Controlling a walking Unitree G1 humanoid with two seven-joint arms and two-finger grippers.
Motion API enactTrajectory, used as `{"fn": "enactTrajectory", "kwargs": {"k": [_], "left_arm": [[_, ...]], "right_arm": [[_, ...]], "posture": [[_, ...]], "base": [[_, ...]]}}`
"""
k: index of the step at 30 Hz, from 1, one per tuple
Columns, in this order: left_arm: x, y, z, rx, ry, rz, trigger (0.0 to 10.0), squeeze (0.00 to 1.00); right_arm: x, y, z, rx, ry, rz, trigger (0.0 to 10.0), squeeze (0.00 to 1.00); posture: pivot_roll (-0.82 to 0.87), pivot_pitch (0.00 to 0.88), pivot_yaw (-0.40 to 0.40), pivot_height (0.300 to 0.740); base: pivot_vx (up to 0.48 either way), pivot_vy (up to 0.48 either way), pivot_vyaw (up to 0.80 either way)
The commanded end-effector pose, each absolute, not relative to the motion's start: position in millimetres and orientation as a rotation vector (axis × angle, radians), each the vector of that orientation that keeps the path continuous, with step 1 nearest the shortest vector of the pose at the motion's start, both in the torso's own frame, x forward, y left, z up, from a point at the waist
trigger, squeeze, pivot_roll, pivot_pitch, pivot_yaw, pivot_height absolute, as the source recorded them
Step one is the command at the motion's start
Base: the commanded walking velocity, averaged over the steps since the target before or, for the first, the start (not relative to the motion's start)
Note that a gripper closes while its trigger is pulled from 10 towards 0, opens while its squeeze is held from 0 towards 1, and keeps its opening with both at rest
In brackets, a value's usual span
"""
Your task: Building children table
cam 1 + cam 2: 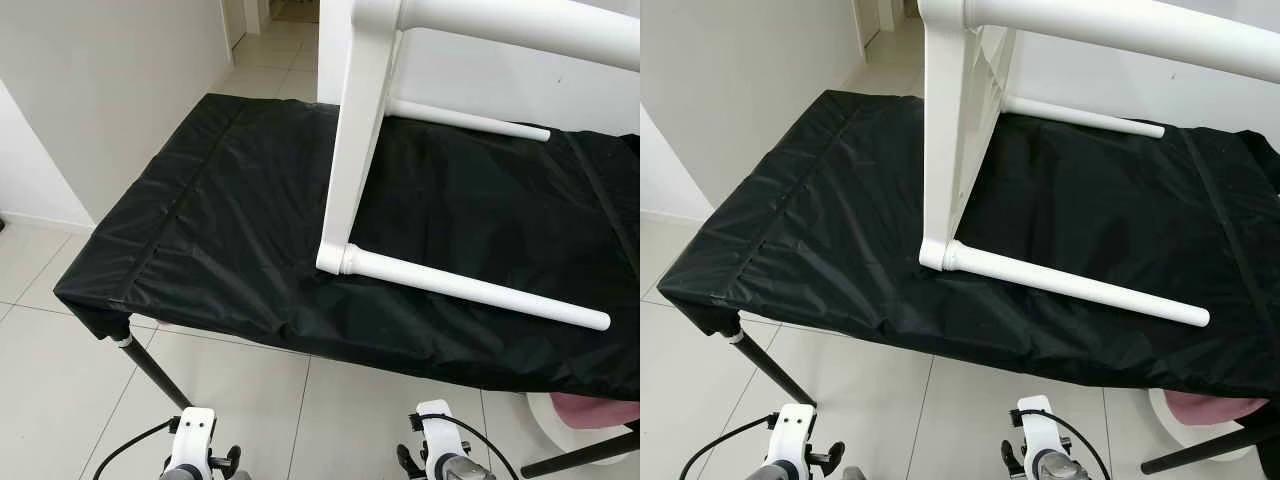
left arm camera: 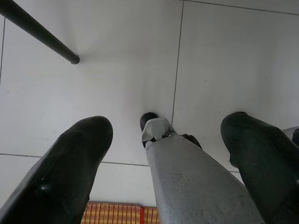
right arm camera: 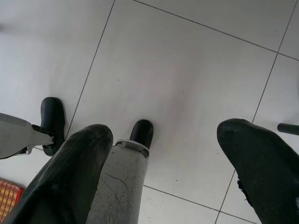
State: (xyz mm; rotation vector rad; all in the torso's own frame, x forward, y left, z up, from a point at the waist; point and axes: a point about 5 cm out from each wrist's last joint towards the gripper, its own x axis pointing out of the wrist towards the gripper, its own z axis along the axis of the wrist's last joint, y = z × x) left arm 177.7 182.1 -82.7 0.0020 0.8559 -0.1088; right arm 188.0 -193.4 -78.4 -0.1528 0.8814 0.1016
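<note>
A white children's table [image 1: 355, 150] lies on its side on a work table under a black cloth [image 1: 220, 230]. One of its round white legs [image 1: 470, 288] stretches right along the cloth near the front edge. A second leg [image 1: 465, 120] lies farther back. Both my arms hang low in front of the work table, over the tiled floor. In the left wrist view my left gripper [image 2: 166, 123] points at the floor, open, nothing between its fingers [image 2: 79, 154]. My right gripper [image 3: 166, 130] is open too, empty, over bare tile.
A black stand leg [image 1: 150, 370] slants to the floor under the work table's left corner. At the lower right stands a white basin holding pink cloth [image 1: 585, 415]. White walls close in on the left and behind. A woven orange mat [image 2: 112, 213] lies by my feet.
</note>
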Motion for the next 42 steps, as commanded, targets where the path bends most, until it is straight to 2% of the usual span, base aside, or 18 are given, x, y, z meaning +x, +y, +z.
{"fn": "enactTrajectory", "kwargs": {"k": [1,42], "left_arm": [[172.5,184.9,-85.3,0.011,0.874,-0.072,10.0,0.00],[177.0,184.3,-83.4,0.042,0.868,-0.093,10.0,0.00]], "right_arm": [[185.2,-191.6,-80.5,-0.153,0.902,0.103,10.0,0.00],[187.2,-192.5,-79.5,-0.176,0.900,0.113,10.0,0.00]], "posture": [[-0.06,0.000,0.037,0.740],[-0.07,0.000,0.039,0.740]], "base": [[0.000,0.000,0.00],[0.000,0.000,0.00]]}}
